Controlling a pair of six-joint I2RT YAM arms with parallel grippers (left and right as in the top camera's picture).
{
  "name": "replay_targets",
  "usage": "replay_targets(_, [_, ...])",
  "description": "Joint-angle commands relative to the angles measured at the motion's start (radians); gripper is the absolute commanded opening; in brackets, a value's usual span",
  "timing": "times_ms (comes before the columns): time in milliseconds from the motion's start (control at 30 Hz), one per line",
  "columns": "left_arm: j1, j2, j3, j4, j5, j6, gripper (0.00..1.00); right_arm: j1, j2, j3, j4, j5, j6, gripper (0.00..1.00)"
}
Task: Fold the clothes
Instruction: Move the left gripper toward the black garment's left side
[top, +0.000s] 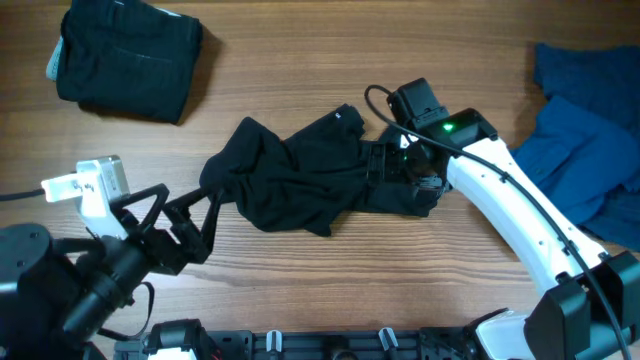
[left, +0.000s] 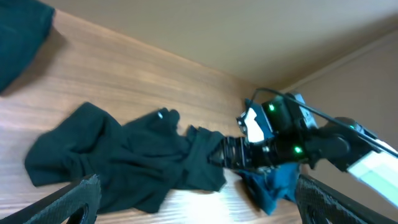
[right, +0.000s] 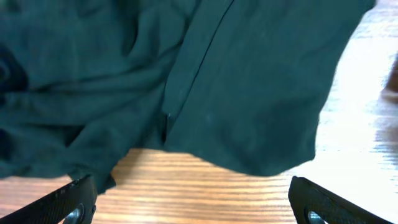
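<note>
A crumpled black shirt (top: 300, 175) lies mid-table with a small white mark (top: 347, 114) at its far edge. My left gripper (top: 205, 218) stands open just off the shirt's left end; in the left wrist view the shirt (left: 124, 155) lies ahead of the wide-spread fingers (left: 81, 199), with nothing between them. My right gripper (top: 395, 178) hangs open over the shirt's right end. In the right wrist view the black fabric (right: 186, 81) fills the top, and only bare wood lies between the fingertips (right: 323, 199).
A folded black garment (top: 125, 55) sits at the back left corner. A heap of blue clothes (top: 590, 150) lies at the right edge; the left wrist view shows blue cloth (left: 273, 186) behind the right arm (left: 280, 137).
</note>
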Motion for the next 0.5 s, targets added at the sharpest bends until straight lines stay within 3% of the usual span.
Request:
replay_targets(0, [-0.003,0.014,0.021,-0.047,0.093,-0.03,0.99,-0.074,-0.02,-0.003,0.008,-0.011,-0.01,1.0])
replay_targets(167, [-0.003,0.041,0.008,-0.279,-0.216,-0.17,0.99,-0.155,-0.02,-0.003,0.004,-0.019,-0.013,1.0])
replay_targets(467, [-0.023,0.048,-0.059,-0.329,-0.213,-0.21,0.99,-0.166,-0.02,-0.003,0.035,-0.022,-0.012,1.0])
